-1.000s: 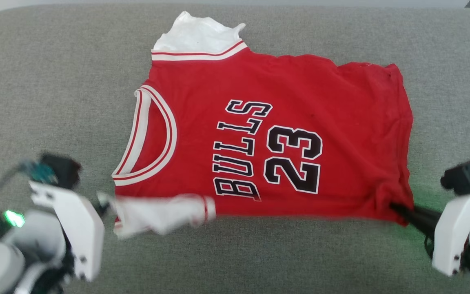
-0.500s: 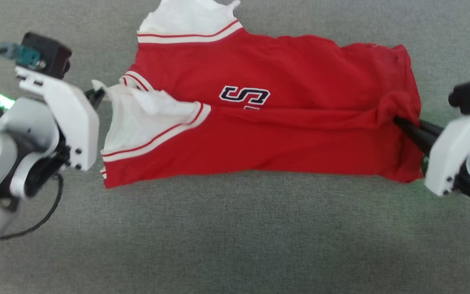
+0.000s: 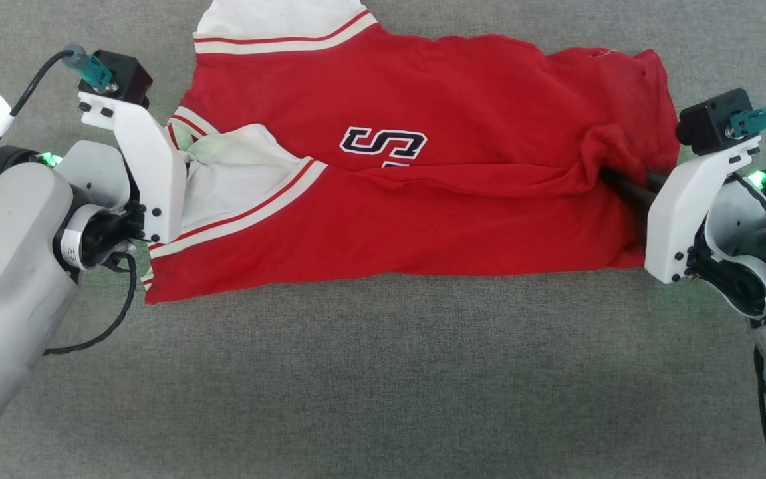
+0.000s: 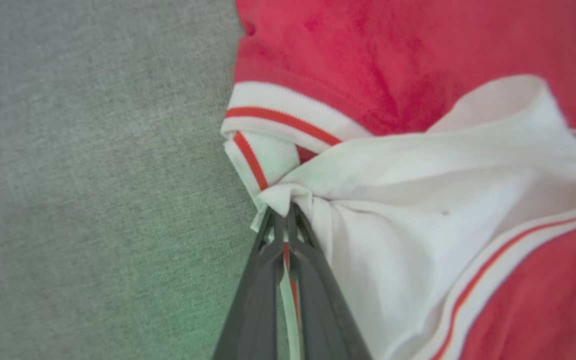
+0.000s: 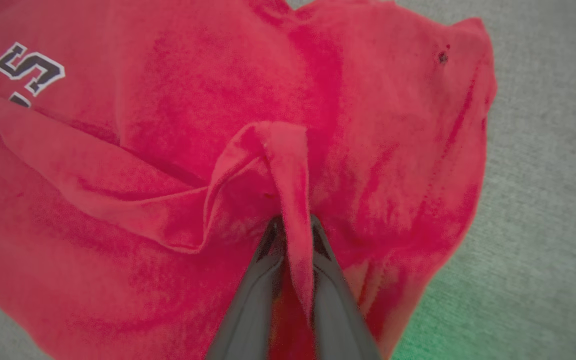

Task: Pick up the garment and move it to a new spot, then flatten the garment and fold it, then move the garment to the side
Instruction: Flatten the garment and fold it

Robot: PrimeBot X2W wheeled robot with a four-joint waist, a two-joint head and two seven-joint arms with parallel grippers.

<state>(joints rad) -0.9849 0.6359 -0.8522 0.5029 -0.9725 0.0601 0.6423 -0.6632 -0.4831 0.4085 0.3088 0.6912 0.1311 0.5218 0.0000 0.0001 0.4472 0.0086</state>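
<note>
The red garment (image 3: 423,219) lies on the grey fabric surface, its near half doubled over the far half so that one black letter S (image 3: 383,143) still shows. My left gripper (image 3: 180,159) is shut on the white sleeve (image 4: 418,200) at the shirt's left end; in the left wrist view my left gripper (image 4: 284,215) pinches white cloth. My right gripper (image 3: 612,181) is shut on a pinch of the red hem (image 5: 288,165) at the right end. A second white sleeve (image 3: 276,16) pokes out at the top.
The grey fabric surface (image 3: 383,372) stretches wide in front of the garment and to both sides. A black cable (image 3: 100,332) loops from my left forearm over the surface.
Both grippers have carried the garment's near edge away from me over the far half, hiding most of the lettering. The camera has tilted, so the whole scene sits higher.
</note>
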